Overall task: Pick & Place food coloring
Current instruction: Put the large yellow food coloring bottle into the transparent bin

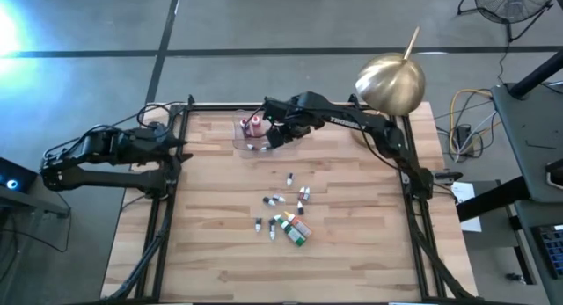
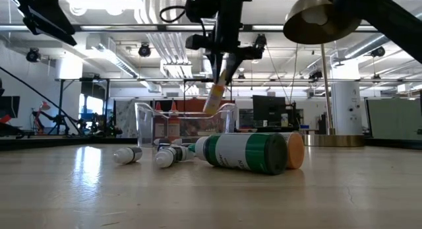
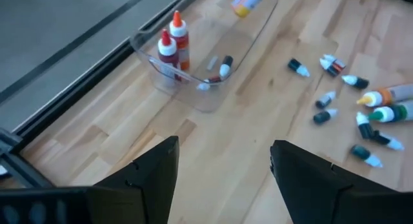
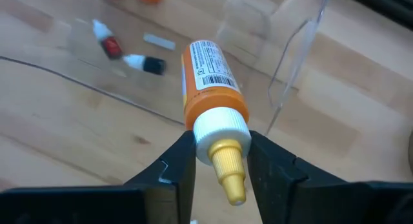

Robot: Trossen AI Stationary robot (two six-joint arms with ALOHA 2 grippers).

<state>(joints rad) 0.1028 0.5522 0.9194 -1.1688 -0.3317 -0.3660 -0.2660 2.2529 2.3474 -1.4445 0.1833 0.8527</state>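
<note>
Orange dropper bottle was clamped at its white cap by my right gripper, suspended over the clear tray for release; my left gripper waited open.

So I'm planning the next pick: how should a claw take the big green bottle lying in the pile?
Probably across the middle of its body, from straight above. The green bottle lies on its side on the table, its round barrel the widest free part. An orange bottle lies right beside it, so set the fingers across the barrel with care. The right claw is busy gripping an orange bottle over the tray.
</note>
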